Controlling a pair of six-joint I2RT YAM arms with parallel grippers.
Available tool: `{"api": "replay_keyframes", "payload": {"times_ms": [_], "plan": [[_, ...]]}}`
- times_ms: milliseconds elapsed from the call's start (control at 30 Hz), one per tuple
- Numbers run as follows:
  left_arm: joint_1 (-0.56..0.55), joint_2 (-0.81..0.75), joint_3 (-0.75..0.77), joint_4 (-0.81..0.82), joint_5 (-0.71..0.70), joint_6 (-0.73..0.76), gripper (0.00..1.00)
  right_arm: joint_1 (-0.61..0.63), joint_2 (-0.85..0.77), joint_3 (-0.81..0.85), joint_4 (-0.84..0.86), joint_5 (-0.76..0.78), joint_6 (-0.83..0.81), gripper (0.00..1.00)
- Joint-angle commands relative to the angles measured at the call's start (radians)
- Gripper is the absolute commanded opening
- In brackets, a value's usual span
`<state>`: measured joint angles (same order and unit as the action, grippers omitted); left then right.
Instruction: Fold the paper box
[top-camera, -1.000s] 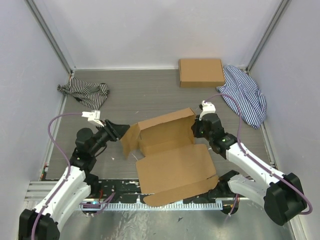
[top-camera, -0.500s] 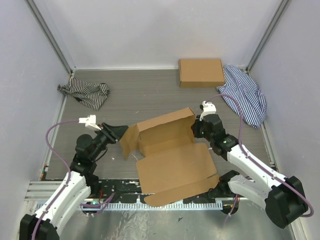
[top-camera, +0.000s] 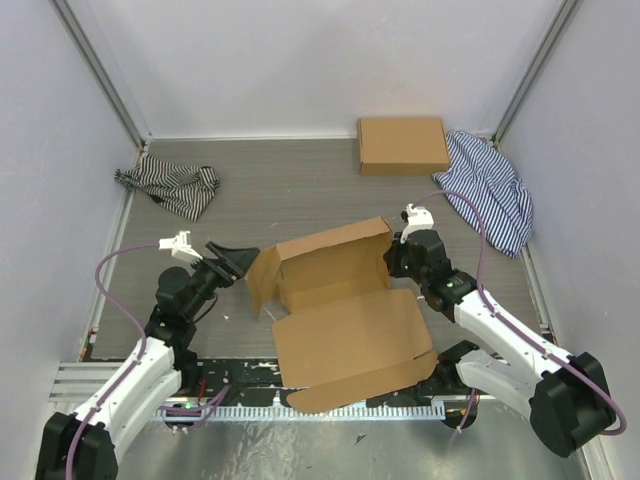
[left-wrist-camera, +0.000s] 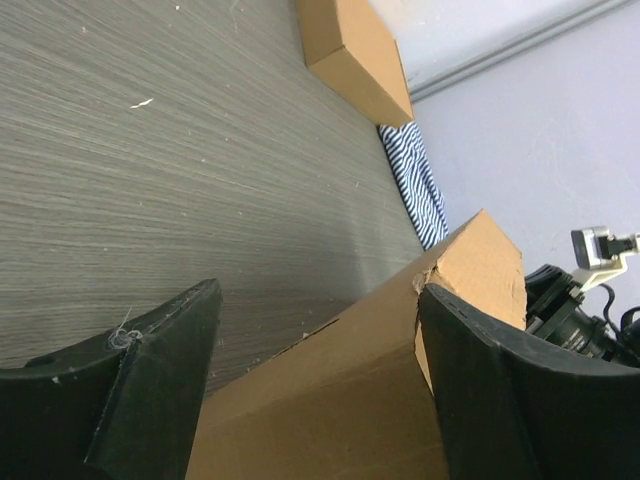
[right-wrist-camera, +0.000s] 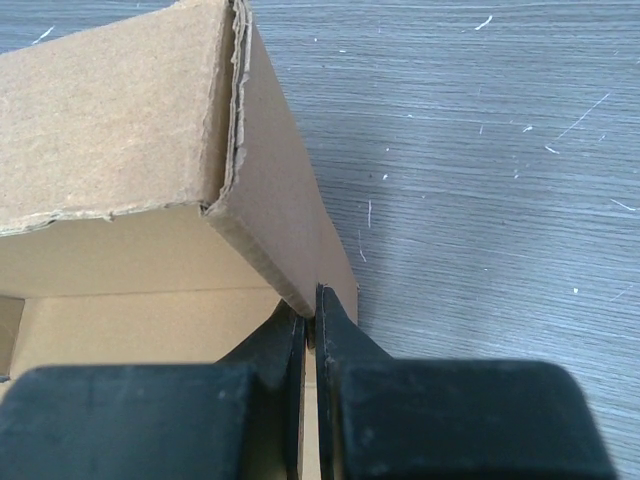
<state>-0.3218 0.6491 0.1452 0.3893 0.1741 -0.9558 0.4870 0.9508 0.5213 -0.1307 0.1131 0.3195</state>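
Jaws: right gripper (right-wrist-camera: 312, 328) pinching paper box (top-camera: 345, 325) wall, left gripper (left-wrist-camera: 318, 300) wide open; light stiff card, grip edges.

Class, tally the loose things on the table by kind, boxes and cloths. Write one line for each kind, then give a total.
Cardboard boxes: 2, the half-folded brown die-cut paper box and the closed flat brown cardboard box.
Striped cloths: 2, the black-and-white striped cloth and the blue-and-white striped cloth.
Total: 4.
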Motion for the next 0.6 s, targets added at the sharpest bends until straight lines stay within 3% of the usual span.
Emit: {"api": "replay_keyframes", "payload": {"times_ms": [0,133,400,567], "plan": [[-0.003,-0.033,-0.084,0.038,-0.096,-0.041,0.85,-0.002,-0.026,-0.005,0.026,-0.012,0.038,0.02],[-0.002,-0.067,-0.082,0.078,-0.144,-0.086,0.85,-0.002,-0.033,-0.010,0.023,-0.018,0.036,0.01],[-0.002,-0.143,0.143,-0.157,-0.198,0.094,0.85,-0.002,-0.027,-0.003,0.004,-0.007,0.026,0.02],[0.012,-0.002,0.237,-0.251,-0.301,0.196,0.83,-0.002,-0.013,-0.002,0.000,0.007,0.032,0.02]]}}
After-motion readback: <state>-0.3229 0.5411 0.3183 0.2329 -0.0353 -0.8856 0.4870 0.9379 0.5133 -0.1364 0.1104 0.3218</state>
